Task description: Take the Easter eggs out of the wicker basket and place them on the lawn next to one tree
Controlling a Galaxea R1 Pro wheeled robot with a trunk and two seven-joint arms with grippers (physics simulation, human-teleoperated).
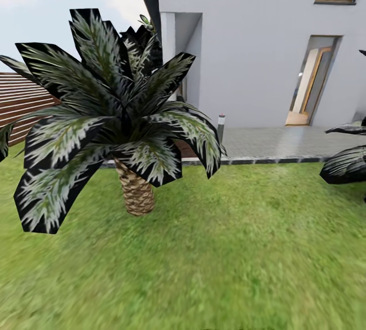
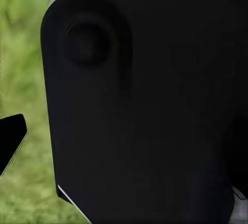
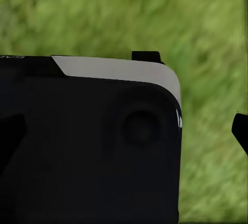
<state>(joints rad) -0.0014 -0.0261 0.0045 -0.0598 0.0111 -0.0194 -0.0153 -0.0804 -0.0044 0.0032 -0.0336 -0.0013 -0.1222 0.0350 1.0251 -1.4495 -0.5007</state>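
The lawn (image 1: 244, 249) spreads across the lower half of the head view as mottled green grass. A short palm (image 1: 136, 193) with a scaly brown trunk and dark whitish-green fronds stands on it at the left. In the left wrist view a black fingertip (image 2: 11, 142) of my left gripper shows over blurred grass beside a large black body panel (image 2: 150, 105). In the right wrist view a black fingertip (image 3: 241, 131) of my right gripper sticks out past a similar black panel (image 3: 93, 146), over grass. The panels hide the jaws, so I cannot tell their state.
A white house (image 1: 254, 40) with an open doorway (image 1: 310, 84) stands behind a paved patio (image 1: 274, 142) edged by a kerb. A short bollard light (image 1: 221, 127) is beside the palm. A slatted wooden fence (image 1: 20, 99) runs at far left. Dark fronds (image 1: 348, 162) reach in at the right.
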